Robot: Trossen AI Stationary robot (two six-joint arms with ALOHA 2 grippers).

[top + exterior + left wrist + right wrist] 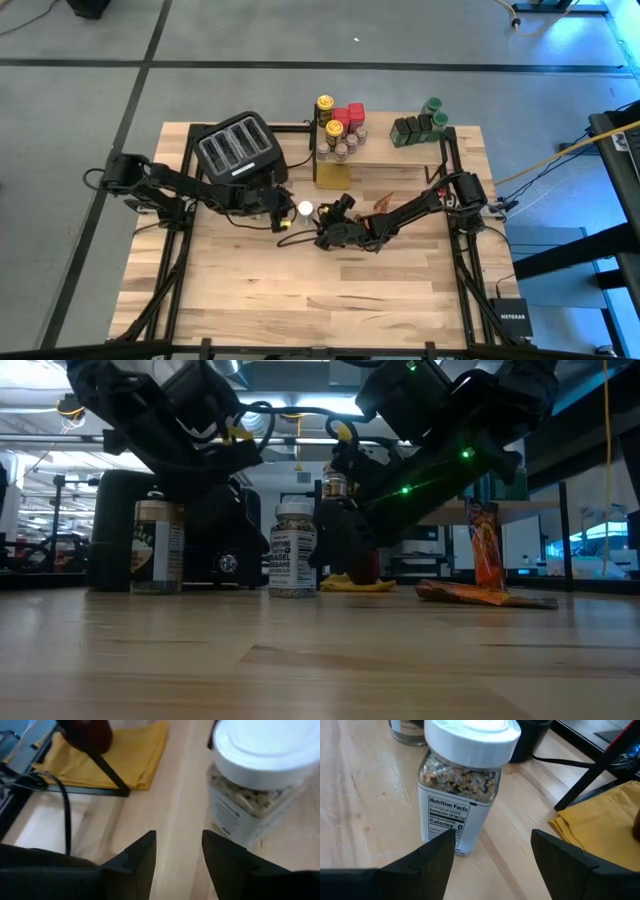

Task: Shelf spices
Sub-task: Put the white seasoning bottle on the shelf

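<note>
A clear seasoning jar (305, 209) with a white lid stands upright on its base on the wooden table, in front of the shelf (385, 152). My left gripper (177, 852) is open just to the jar's (252, 785) left, with nothing between its fingers. My right gripper (492, 851) is open too and comes in from the right. The jar (461, 795) stands just beyond its fingertips, closer to one finger, and I see no touch. Several spice jars (340, 122) and dark green-lidded jars (420, 125) stand on the shelf's plank.
A second jar (158, 546) stands on the table beside the seasoning jar (293, 550). Orange foil packets (483, 592) lie to the right. A folded yellow cloth (600, 827) lies under the shelf by a black leg (107, 770). The black toaster (237, 147) stands at the far left.
</note>
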